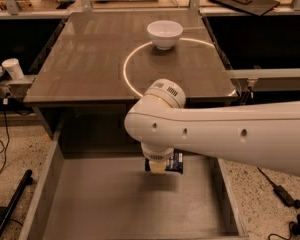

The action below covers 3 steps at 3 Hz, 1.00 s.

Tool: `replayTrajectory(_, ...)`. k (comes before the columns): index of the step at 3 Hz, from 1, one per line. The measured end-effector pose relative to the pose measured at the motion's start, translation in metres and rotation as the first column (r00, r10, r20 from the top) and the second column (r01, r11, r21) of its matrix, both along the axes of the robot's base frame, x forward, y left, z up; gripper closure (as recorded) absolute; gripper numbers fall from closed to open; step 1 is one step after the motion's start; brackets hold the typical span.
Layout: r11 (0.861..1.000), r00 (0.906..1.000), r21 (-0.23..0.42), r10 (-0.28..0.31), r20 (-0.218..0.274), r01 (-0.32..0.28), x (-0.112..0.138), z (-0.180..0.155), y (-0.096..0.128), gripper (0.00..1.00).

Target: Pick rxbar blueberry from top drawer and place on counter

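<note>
Gripper (158, 167) down inside the top drawer (115, 204), just below the counter (90, 69) front edge, holding the rxbar blueberry (176, 162) above the drawer floor. White bowl (165, 34) near counter's far edge. Best lifted straight up, clearing the counter's front edge.

A single camera is looking down from high in front, facing the desk (90, 59) beyond the open top drawer (110, 204). The arm is crossing close beneath it, with the gripper (159, 165) hanging low inside the drawer.
</note>
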<state>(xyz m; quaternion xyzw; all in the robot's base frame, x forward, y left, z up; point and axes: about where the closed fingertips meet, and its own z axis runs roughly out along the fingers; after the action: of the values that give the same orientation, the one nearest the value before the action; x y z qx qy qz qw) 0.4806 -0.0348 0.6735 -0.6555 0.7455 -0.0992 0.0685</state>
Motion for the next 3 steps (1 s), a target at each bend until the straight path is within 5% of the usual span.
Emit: replayTrajectory(3,1.000,0.9922,0.007,-0.014,0.124,0.014,-0.007,0.074,-0.012,1.00)
